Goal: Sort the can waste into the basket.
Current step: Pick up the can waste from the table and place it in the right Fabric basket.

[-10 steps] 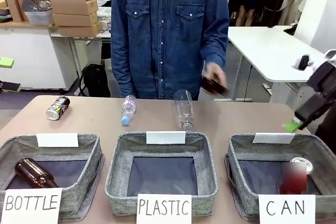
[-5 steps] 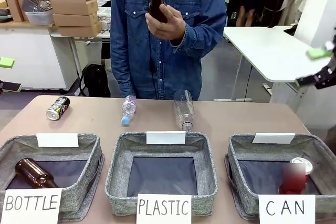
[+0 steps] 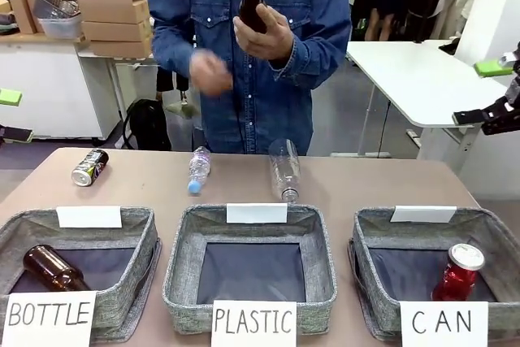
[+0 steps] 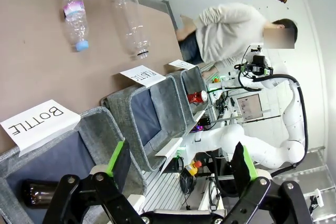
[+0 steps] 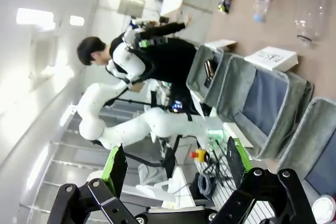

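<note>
The desk point(image 3: 366, 180) carries three grey baskets along its near edge, and the person point(image 3: 219, 6) stands at its far edge. The CAN basket point(image 3: 375, 219) sits at the near right corner of the desk. The right gripper point(image 3: 478, 92) is high at the right side, past the desk edge, with its fingers spread wide and nothing between them; one second ago it was low, just over the far right corner of that basket. The left gripper point(image 4: 181, 161) is spread and empty too. One hand point(image 3: 264, 38) of the person holds a brown bottle point(image 3: 250, 2) upright before the chest, as it did half a second ago. The other hand point(image 3: 210, 71), not raised then, is now a blur in front of the shirt. The red can point(image 3: 459, 272) stands upright in the CAN basket, by its near right corner. In both earlier frames we saw it as a red smear; now it is sharp. The dark can point(image 3: 89, 166) lies on its side near the far left corner of the desk, where it was before.
</note>
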`<action>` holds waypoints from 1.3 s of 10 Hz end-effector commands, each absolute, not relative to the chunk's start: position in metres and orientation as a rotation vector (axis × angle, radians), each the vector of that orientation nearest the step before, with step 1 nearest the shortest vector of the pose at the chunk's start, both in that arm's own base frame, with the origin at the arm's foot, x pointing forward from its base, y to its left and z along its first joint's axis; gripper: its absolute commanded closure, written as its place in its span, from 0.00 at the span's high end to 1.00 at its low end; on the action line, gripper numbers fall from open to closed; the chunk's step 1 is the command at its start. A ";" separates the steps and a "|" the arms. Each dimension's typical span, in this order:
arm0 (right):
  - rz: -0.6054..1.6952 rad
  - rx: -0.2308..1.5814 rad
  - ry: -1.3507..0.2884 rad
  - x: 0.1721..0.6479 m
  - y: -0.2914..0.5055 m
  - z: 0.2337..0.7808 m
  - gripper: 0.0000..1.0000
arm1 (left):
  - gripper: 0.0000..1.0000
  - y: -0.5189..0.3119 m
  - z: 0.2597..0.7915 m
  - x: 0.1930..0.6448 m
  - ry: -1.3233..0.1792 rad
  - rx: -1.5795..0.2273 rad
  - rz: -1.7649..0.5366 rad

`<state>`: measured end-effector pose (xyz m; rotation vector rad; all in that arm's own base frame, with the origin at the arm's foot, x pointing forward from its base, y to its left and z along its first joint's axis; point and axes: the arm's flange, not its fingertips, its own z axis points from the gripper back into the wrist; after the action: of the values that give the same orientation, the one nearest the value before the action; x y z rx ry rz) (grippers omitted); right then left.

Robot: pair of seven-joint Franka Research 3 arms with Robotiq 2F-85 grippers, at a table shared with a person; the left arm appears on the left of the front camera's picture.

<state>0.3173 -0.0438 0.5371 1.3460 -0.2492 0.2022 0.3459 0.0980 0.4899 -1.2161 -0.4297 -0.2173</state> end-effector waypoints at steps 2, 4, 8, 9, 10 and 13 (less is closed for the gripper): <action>0.244 1.328 -0.258 0.319 -0.053 0.539 1.00 | 1.00 0.097 0.492 0.347 -0.449 -1.232 -0.233; 0.244 1.328 -0.258 0.319 -0.053 0.539 1.00 | 1.00 0.097 0.492 0.347 -0.449 -1.232 -0.233; 0.244 1.328 -0.258 0.319 -0.053 0.539 1.00 | 1.00 0.097 0.492 0.347 -0.449 -1.232 -0.233; 0.244 1.328 -0.258 0.319 -0.053 0.539 1.00 | 1.00 0.097 0.492 0.347 -0.449 -1.232 -0.233; 0.244 1.328 -0.258 0.319 -0.053 0.539 1.00 | 1.00 0.097 0.492 0.347 -0.449 -1.232 -0.233; 0.244 1.328 -0.258 0.319 -0.053 0.539 1.00 | 1.00 0.157 0.546 0.314 -0.550 -0.980 -0.147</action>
<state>0.3180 -0.0507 0.5388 1.3385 -0.2503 0.2126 0.3330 0.1308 0.5172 -1.1042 -0.5165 -0.1883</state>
